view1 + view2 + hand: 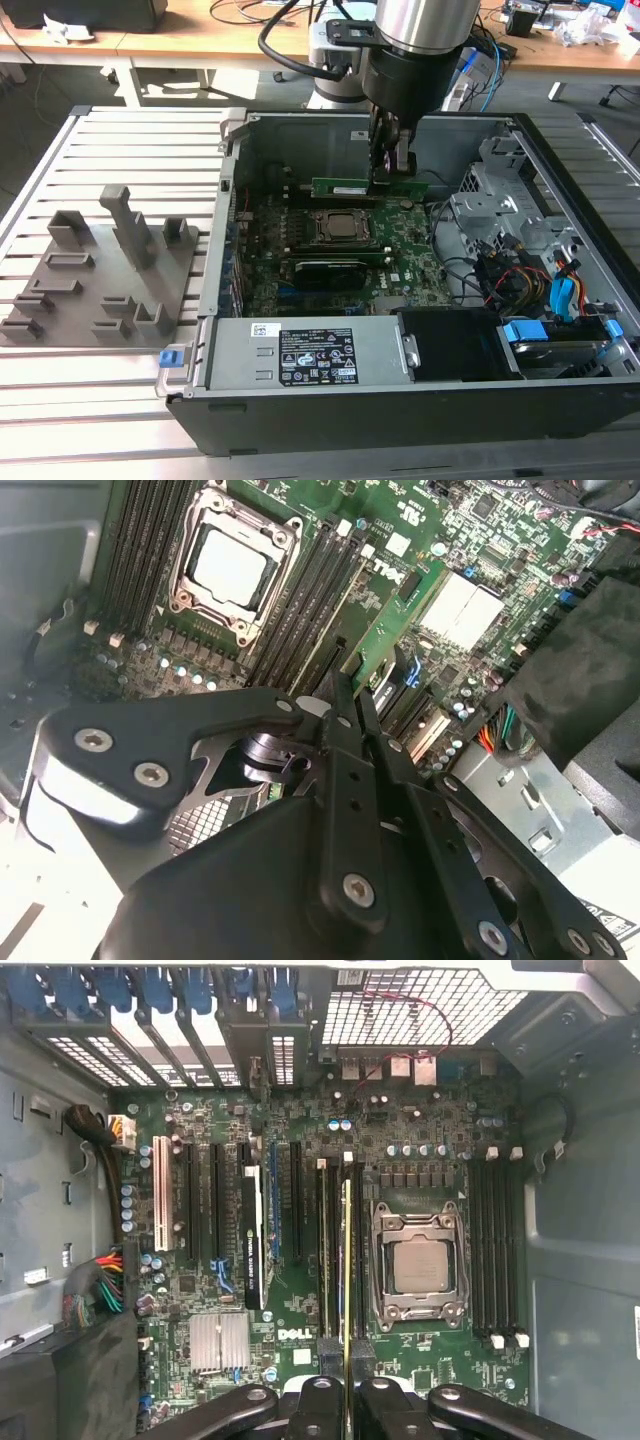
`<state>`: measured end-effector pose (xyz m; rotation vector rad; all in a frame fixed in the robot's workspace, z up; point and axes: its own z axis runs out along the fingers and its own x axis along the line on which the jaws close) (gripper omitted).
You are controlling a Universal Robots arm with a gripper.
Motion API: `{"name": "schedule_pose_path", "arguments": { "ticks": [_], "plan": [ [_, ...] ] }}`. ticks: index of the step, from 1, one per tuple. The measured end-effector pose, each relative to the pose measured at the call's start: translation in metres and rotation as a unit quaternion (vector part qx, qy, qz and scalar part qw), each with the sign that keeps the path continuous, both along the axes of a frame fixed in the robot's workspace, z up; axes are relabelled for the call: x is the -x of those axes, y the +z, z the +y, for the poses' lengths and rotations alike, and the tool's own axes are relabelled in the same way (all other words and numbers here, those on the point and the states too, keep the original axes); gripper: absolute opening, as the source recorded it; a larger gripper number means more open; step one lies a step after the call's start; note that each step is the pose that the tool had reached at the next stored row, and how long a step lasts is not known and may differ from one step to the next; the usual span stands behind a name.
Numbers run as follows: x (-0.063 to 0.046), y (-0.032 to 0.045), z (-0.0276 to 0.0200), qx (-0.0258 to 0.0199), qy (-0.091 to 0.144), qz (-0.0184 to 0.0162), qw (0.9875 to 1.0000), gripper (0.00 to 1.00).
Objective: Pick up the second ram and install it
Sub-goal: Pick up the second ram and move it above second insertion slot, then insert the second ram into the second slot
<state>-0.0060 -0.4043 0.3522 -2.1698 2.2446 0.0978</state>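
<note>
We're on the gripper [347, 1392] — its fingers are clamped either side of the second ram [340, 187], which hangs edge-down inside the open case [290, 150]. In the first wrist view the stick runs in line with the bank of memory slots [327, 1250] just beside the CPU socket [418, 1265]; whether it touches a slot yet, we can't tell. Here's our worry: if the stick sits a shade off the slot line, or tilted in the grip, a push down would land its edge on the slot wall and flex the motherboard [200, 1290] — or skid it toward the socket. A notch facing the wrong way, or end latches not thrown open, would jam it just the same.
</note>
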Motion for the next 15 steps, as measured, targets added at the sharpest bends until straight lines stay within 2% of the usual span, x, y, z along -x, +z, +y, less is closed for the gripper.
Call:
{"name": "schedule_pose_path", "arguments": {
  "ticks": [8, 11, 15],
  "plan": [
    [0.000, -0.0008, 0.0000, -0.0001, 0.000, 0.0000, 1.0000, 0.14],
    [0.000, -0.0022, 0.0001, -0.0035, 0.000, 0.0000, 1.0000, 0.14],
    [0.000, -0.0159, 0.0001, -0.0039, 0.000, 0.0015, 1.0000, 0.14]
  ]
}}
